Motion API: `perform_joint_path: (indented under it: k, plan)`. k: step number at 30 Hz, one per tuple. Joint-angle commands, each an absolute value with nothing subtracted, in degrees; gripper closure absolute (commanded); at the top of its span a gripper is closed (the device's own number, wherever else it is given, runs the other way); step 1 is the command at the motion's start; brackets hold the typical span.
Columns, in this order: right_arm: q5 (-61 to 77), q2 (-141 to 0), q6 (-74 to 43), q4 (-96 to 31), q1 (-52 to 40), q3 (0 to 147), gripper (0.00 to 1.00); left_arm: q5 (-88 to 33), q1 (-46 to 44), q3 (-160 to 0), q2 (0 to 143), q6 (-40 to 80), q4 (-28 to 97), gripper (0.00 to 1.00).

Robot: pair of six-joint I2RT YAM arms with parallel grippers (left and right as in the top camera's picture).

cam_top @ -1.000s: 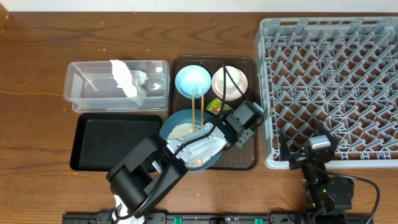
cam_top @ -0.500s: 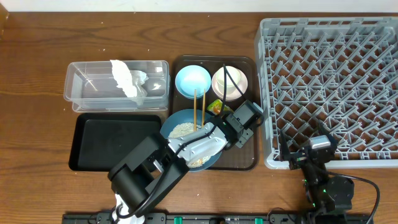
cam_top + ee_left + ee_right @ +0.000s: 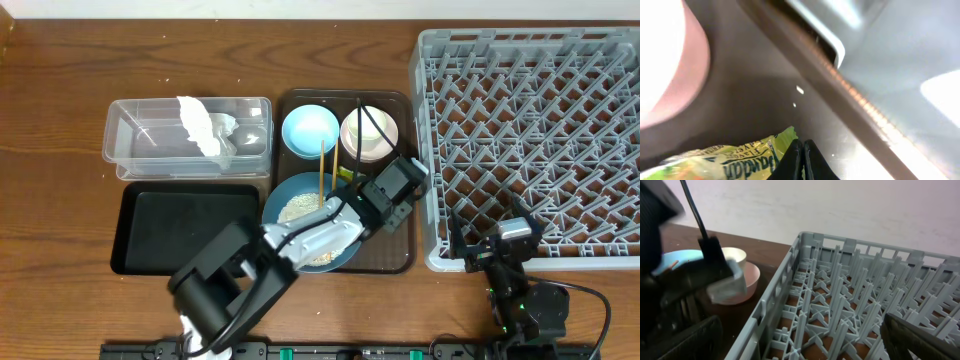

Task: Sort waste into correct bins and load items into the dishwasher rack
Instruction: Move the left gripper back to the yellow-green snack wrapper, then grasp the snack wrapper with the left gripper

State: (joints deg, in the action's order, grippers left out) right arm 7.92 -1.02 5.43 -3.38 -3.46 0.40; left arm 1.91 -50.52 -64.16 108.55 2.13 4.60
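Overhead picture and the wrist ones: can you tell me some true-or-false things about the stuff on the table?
1. The white napkin lies in the clear tub. True.
2. The black tray is full of rubbish. False: nothing shows in it.
3. The dishwasher rack has bowls in it. False: no dishes are in it.
4. The chopsticks reach over the dark blue bowl. True.
5. The left fingers are wide open. False: they are closed together beside the yellow-green wrapper.
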Motion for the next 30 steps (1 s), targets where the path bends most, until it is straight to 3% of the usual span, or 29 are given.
perform_joint_path:
  k: [1, 5, 13, 17, 21, 24, 30]
  plan:
    - [8.0, -0.9, 4.8, -3.6, -3.8, 0.3, 0.01, 2.6, -50.5, -64.8, 101.2, 2.0, 4.7, 0.94]
    - [8.0, -0.9, 4.8, -3.6, -3.8, 0.3, 0.01, 3.0, -50.4, -64.8, 94.1, 2.0, 6.2, 0.94]
    - [8.0, -0.9, 4.8, -3.6, -3.8, 0.3, 0.01, 17.7, -46.7, -64.8, 82.4, 1.9, 7.0, 0.94]
    - [8.0, -0.9, 4.8, -3.6, -3.8, 0.3, 0.01, 14.5, -42.8, -64.8, 80.3, 3.2, 9.6, 0.93]
    - [8.0, -0.9, 4.8, -3.6, -3.8, 0.3, 0.01, 2.7, -42.7, -64.7, 81.4, 10.1, 14.8, 0.83]
    - [8.0, -0.9, 4.8, -3.6, -3.8, 0.3, 0.01, -1.8, -44.0, -64.7, 83.9, 16.7, 16.9, 0.66]
    - [8.0, -0.9, 4.8, -3.6, -3.8, 0.3, 0.01, -1.9, -48.0, -64.7, 91.9, 33.6, 16.7, 0.62]
